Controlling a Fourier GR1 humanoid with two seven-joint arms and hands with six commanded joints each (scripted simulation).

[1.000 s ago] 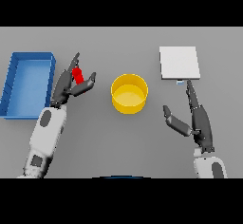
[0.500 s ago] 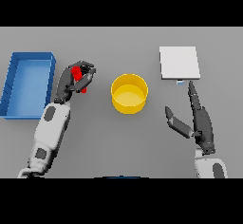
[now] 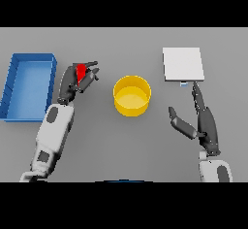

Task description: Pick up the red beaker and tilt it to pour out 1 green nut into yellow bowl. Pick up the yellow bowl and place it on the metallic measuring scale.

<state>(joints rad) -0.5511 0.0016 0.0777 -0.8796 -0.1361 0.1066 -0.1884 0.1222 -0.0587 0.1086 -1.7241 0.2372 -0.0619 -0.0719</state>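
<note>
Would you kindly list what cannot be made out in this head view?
- Red beaker: mostly covered by the left hand; its contents, including any green nut, are hidden.
- Metallic measuring scale: the small display at its near edge is too small to read.

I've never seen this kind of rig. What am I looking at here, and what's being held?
This is the view from a humanoid robot's head, looking down at a grey table. Its left hand has fingers curled round a red beaker. Its right hand is open and holds nothing, just below a metallic scale. A yellow bowl sits in the middle, and a blue tray lies at the far left.
</note>
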